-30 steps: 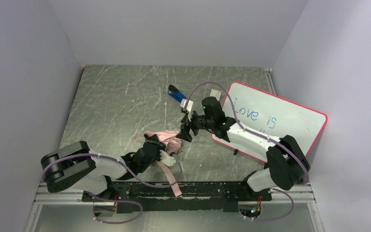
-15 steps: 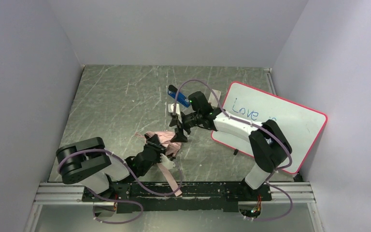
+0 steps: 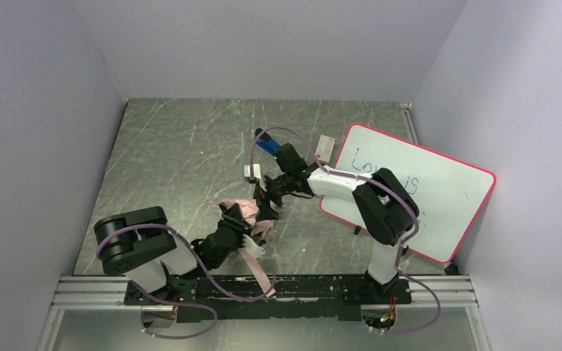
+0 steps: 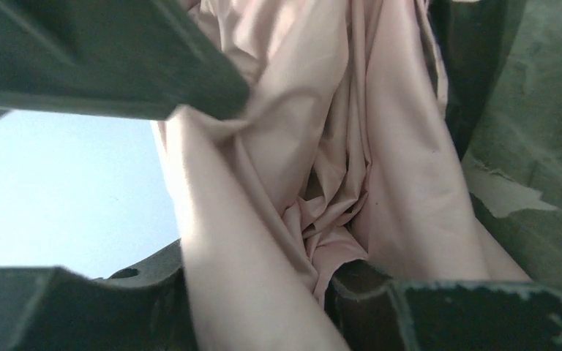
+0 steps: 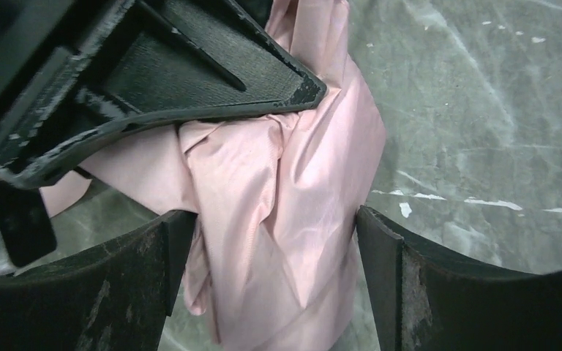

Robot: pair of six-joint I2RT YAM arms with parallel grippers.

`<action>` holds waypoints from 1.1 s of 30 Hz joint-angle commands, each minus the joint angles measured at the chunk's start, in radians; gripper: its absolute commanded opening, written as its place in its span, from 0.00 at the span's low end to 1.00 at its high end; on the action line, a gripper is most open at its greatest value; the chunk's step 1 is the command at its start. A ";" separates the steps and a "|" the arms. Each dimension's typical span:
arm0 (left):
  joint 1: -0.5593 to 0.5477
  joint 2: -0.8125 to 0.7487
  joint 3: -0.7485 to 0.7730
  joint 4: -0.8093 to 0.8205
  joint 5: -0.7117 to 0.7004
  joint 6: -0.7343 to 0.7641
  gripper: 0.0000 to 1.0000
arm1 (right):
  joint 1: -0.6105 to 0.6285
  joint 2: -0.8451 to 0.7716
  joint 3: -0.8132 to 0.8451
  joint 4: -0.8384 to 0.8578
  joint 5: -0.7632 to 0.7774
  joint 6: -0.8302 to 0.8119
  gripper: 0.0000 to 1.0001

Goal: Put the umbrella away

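- Left gripper: low over the table, close to the near edge and a little left of its middle. We see it partly closed, clamped on a bunch of pink cloth.
- Left wrist view: the right gripper's finger, at the top, presses a fold of the cloth at its tip. The rest of the bundle runs down and fills the gap between the left gripper's two fingers.
- Umbrella: collapsed into a crumpled pink heap on the table, near the near edge and about mid-width. It sits between the two grippers and touches both. We cannot make out the ribs or the handle.
- Strap: a pink band trailing from the heap toward the near edge, with its end lying over the rail there.
- Right gripper: reached in from the right and down at the far right side of the heap. We note the jaws spread wide.
- Right wrist view: the fingers stand on either side of a ridge of cloth. The cloth spans the gap, but we cannot tell whether it is squeezed.
- Stapler: blue and black, farther back on the table, apart from the umbrella.
- Whiteboard: red-framed with blue writing, along the right edge.
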 commanded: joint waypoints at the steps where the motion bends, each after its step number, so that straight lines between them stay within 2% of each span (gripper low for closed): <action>1: -0.015 0.023 -0.030 -0.075 0.010 0.028 0.05 | 0.023 0.075 0.036 -0.025 0.043 -0.018 0.85; 6: -0.018 0.008 -0.036 -0.072 0.010 0.016 0.05 | 0.030 0.121 0.026 0.020 0.141 0.014 0.83; 9: -0.017 -0.015 -0.032 -0.069 0.001 -0.005 0.05 | 0.031 0.149 0.036 0.000 0.186 0.006 0.73; 12: -0.017 -0.064 -0.016 -0.096 -0.013 -0.045 0.12 | 0.031 0.164 0.037 -0.003 0.220 0.007 0.48; 14: -0.017 -0.116 0.000 -0.141 -0.016 -0.082 0.24 | 0.031 0.162 0.026 0.020 0.240 0.020 0.33; 15: -0.016 -0.151 0.012 -0.171 -0.015 -0.100 0.34 | 0.031 0.160 0.020 0.030 0.247 0.025 0.29; 19: -0.014 -0.333 0.046 -0.316 0.006 -0.168 0.60 | 0.031 0.152 0.018 0.044 0.270 0.041 0.16; 20: -0.008 -0.358 0.049 -0.332 -0.009 -0.179 0.77 | 0.031 0.152 0.022 0.042 0.277 0.044 0.13; 21: 0.004 -0.377 0.048 -0.343 -0.021 -0.186 0.80 | 0.032 0.153 0.024 0.042 0.281 0.047 0.12; 27: 0.101 -0.542 0.062 -0.571 -0.015 -0.316 0.83 | 0.031 0.142 0.012 0.065 0.304 0.068 0.06; 33: 0.252 -0.676 0.099 -0.814 0.040 -0.436 0.83 | 0.038 0.127 -0.009 0.084 0.318 0.081 0.05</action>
